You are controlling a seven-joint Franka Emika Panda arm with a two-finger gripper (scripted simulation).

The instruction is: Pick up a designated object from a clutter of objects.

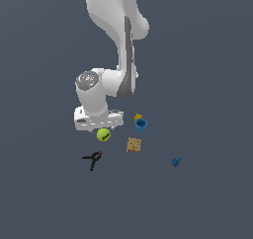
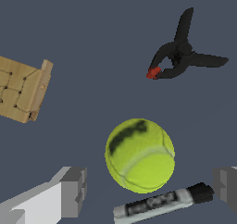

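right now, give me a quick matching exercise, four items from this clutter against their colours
Items:
1. ball
2. clamp
3. cup
4. square block

Colours:
a. blue
b. tan
c. yellow-green with a dark mark
d. black with a red tip

Pairs: 1-c, 2-d, 3-a, 4-b

Ball [image 2: 140,155]: matt, fuzzy felt look, pale seam, dark smudge. Clamp [image 2: 183,55]: smooth black plastic, red tip. Tan block [image 2: 21,89]: wood-like, dotted, matt. Marker [image 2: 162,202]: smooth plastic, grey label. Gripper fingers [image 2: 73,190]: flat grey, matt. Cup [image 1: 141,125]: smooth blue.
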